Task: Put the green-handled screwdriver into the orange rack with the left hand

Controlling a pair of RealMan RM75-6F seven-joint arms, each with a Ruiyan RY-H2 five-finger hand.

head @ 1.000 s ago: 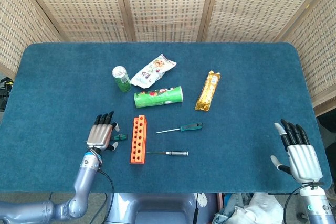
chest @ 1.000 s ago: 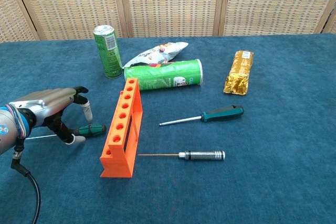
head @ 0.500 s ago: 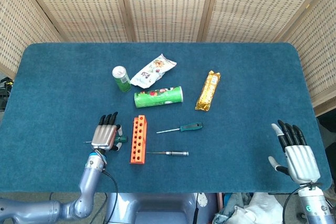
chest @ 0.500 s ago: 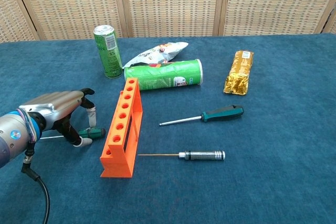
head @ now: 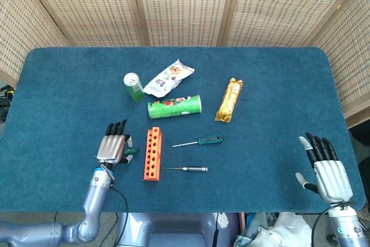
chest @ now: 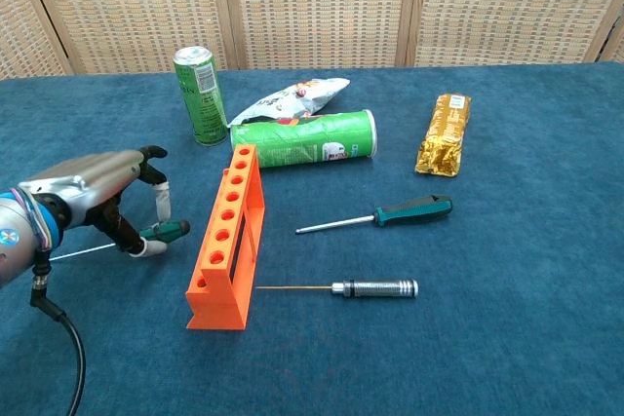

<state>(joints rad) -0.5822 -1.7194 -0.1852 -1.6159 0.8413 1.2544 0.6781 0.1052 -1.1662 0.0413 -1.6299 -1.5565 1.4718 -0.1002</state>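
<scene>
My left hand point(head: 114, 143) point(chest: 96, 196) is low over the table, just left of the orange rack point(head: 152, 153) point(chest: 227, 237). It pinches a small green-handled screwdriver point(chest: 168, 232) point(head: 132, 151) between thumb and a finger. The handle points toward the rack and the thin shaft runs left under the palm. The rack stands upright with its row of holes empty. A second, larger green-handled screwdriver point(head: 209, 140) point(chest: 414, 209) lies right of the rack. My right hand point(head: 325, 168) rests open at the table's front right, seen only in the head view.
A silver-handled screwdriver point(head: 193, 169) point(chest: 375, 288) lies with its tip against the rack's near end. Behind the rack are a lying green tube point(head: 174, 107) point(chest: 307, 139), a green can point(head: 133, 87) point(chest: 199, 82), a snack bag point(head: 169, 77) and a gold packet point(head: 229, 100) point(chest: 444, 133).
My left hand has drawn back a little from the rack and lifted the small screwdriver's handle slightly off the cloth. The right hand has hardly moved.
</scene>
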